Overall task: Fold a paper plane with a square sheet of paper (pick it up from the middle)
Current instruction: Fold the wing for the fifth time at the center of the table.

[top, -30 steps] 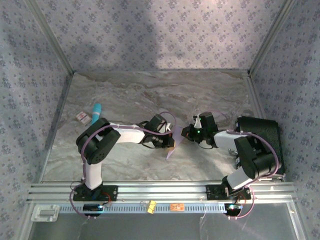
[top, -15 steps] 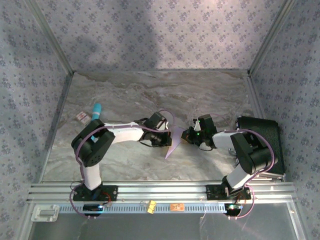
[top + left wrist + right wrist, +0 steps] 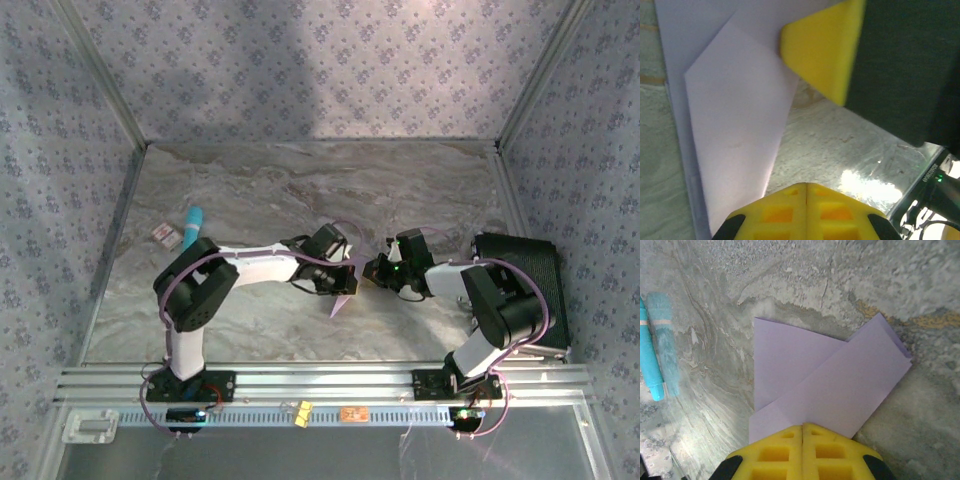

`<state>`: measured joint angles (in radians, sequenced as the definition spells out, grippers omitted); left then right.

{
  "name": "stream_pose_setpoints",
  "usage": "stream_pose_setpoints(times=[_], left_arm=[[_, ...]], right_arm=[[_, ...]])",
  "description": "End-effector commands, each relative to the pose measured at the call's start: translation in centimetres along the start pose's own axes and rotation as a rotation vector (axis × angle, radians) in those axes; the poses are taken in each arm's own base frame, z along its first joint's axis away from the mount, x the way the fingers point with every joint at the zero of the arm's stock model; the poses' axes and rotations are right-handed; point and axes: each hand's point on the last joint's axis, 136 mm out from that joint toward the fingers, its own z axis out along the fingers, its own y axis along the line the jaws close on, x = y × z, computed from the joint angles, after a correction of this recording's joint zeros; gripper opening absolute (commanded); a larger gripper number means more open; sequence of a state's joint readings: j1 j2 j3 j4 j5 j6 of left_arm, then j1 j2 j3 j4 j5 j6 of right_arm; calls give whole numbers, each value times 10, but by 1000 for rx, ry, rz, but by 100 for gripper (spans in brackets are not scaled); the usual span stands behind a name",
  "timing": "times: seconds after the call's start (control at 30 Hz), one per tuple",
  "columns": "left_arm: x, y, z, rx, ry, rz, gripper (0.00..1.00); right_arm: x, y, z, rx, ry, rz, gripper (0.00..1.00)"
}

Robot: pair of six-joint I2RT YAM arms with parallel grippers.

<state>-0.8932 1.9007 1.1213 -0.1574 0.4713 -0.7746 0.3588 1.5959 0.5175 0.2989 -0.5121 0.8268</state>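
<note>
Left gripper (image 3: 806,195), fingers closed, is sliding in toward the equally closed right gripper (image 3: 802,432), both meeting over the partly folded square sheet of paper (image 3: 815,380) lying mid-table (image 3: 250,180), probably sharpening a crease

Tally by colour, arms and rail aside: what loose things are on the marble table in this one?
Lavender: 1, the folded sheet of paper
Turquoise: 1, the pen
White and red: 1, the small card
Black: 1, the case
Total: 4
</note>
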Motion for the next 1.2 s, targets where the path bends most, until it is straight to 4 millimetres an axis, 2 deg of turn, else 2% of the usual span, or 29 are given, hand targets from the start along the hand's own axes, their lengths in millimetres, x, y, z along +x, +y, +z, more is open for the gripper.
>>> stream_pose_setpoints(times=[0.0, 0.1, 0.3, 0.43, 0.67, 0.77, 1.03, 1.17], left_arm=[[5, 7, 8, -12, 30, 8, 1], [12, 19, 15, -31, 48, -5, 1], [21, 43, 16, -90, 49, -27, 1], [20, 36, 13, -69, 43, -18, 1], [11, 9, -9, -3, -7, 23, 2], [13, 5, -12, 19, -11, 36, 2], [18, 11, -2, 41, 16, 30, 2], [26, 32, 4, -33, 36, 14, 2]], right_arm=[[10, -27, 1, 104, 14, 37, 1], [10, -28, 1, 104, 13, 41, 1], [12, -30, 1, 110, 17, 39, 1], [12, -32, 2, 114, 18, 43, 1], [11, -33, 1, 115, 17, 46, 1], [11, -34, 1, 114, 14, 46, 1], [13, -35, 2, 115, 17, 49, 1], [14, -35, 2, 114, 21, 50, 1]])
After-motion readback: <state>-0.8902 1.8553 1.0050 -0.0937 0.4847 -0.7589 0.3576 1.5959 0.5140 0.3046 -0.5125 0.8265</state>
